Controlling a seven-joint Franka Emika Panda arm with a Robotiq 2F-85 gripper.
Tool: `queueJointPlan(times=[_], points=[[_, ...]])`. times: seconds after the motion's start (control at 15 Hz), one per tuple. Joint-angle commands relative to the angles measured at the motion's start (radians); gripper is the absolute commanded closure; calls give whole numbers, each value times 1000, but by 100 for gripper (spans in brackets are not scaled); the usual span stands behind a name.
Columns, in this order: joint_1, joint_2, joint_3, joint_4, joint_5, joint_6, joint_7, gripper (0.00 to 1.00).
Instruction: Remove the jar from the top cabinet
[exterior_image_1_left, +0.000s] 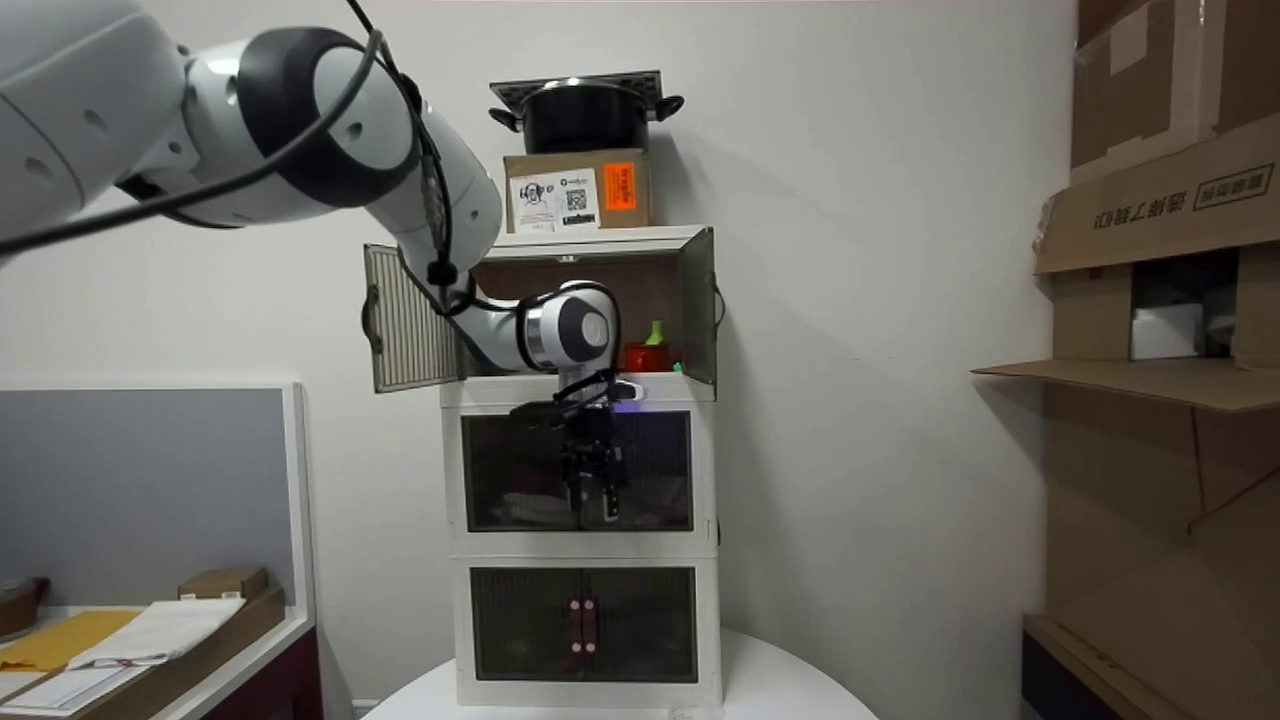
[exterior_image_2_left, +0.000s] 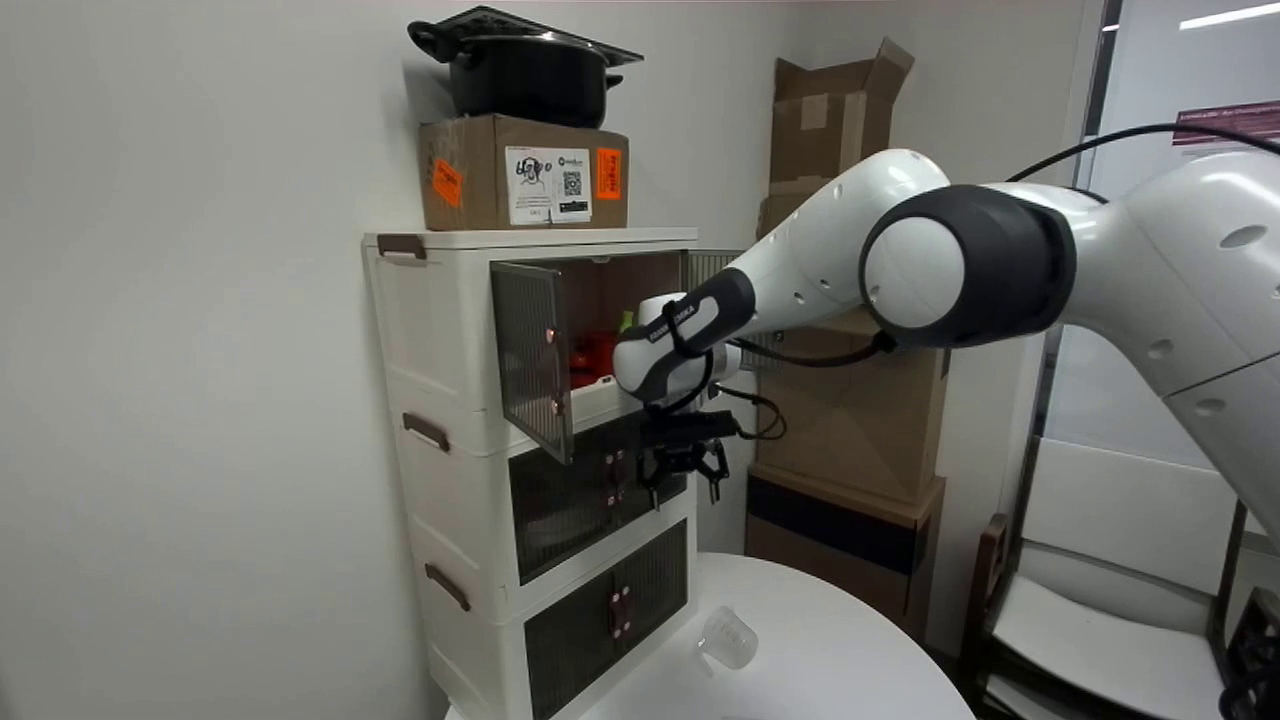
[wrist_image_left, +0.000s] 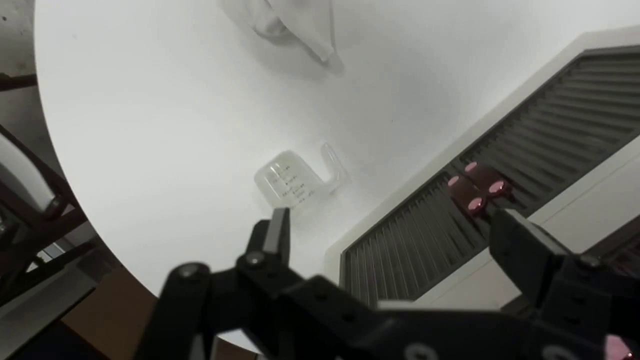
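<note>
The top cabinet (exterior_image_2_left: 430, 330) is the uppermost box of a white stacked unit (exterior_image_1_left: 580, 546), and both of its ribbed doors (exterior_image_1_left: 412, 320) stand swung outward. Inside the top cabinet sits a red container (exterior_image_1_left: 645, 358), with a bright green thing (exterior_image_1_left: 655, 334) rising above it; whether it stands in the container or behind it I cannot tell. On the roof of the top cabinet rests a cardboard box (exterior_image_2_left: 499, 175), with a black pot (exterior_image_2_left: 530, 85) on it. The arm (exterior_image_1_left: 470, 200) reaches across the front of the top cabinet, and the end effector (exterior_image_2_left: 685, 497) hangs below its opening, pointing down before the dark middle compartment (exterior_image_1_left: 660, 480), its fingers (wrist_image_left: 274, 235) spread well apart. Beneath the top cabinet and the lower boxes, the white desk (exterior_image_2_left: 840, 640) carries a clear measuring cup (wrist_image_left: 287, 180) lying on its side. Whether that cup or the red container is the jar I cannot tell.
</note>
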Motion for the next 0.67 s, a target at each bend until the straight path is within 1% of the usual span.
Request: queueJointPlan(times=[0.0, 0.13, 0.27, 0.4, 0.53, 0.6], points=[[32, -142, -47, -148, -29, -36, -40, 0], [54, -227, -68, -254, -84, 29, -23, 0], [65, -324, -68, -353, -117, 130, -16, 0], [47, -418, -41, -448, -70, 229, -35, 0], [14, -522, 0, -544, 46, 288, -99, 0], [1, -572, 16, -591, 108, 301, -142, 0]])
